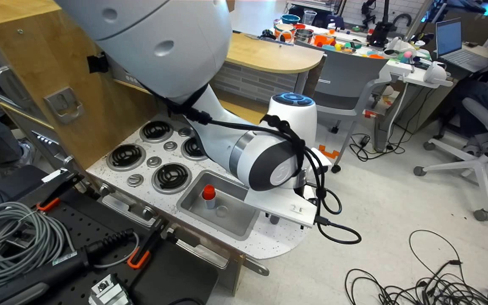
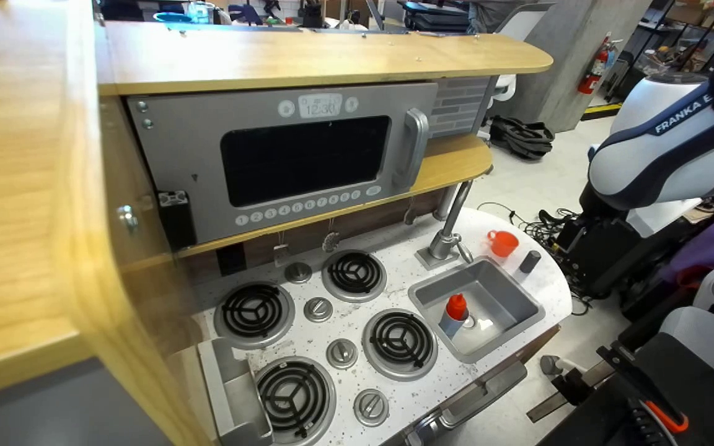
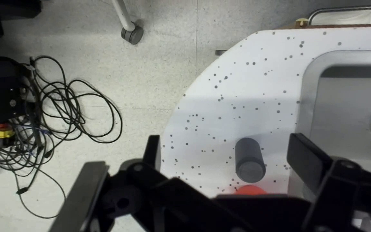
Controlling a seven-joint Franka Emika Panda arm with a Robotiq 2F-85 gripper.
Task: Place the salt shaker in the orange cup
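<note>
A small dark grey cylinder [image 2: 529, 261] with a flat round top stands upright on the white counter beside the sink. In the wrist view the cylinder [image 3: 250, 158] lies between my finger lines, right of centre. The orange cup [image 2: 503, 243], with a handle, stands just beside it; its rim [image 3: 250, 189] is mostly hidden by the gripper. A red-topped bottle shape [image 2: 455, 306] stands in a pale cup [image 1: 210, 204] in the sink. I cannot tell for certain which is the salt shaker. My gripper [image 3: 224, 140] is open and empty above the counter; the arm hides it in an exterior view.
The grey sink [image 2: 506, 336] lies next to the cylinder. A faucet [image 2: 445, 241] rises behind the sink. A shelf with a toy microwave [image 2: 307, 162] overhangs the burners [image 1: 172, 178]. The counter's rounded edge [image 3: 185, 95] drops to the floor with loose cables [image 3: 66, 106].
</note>
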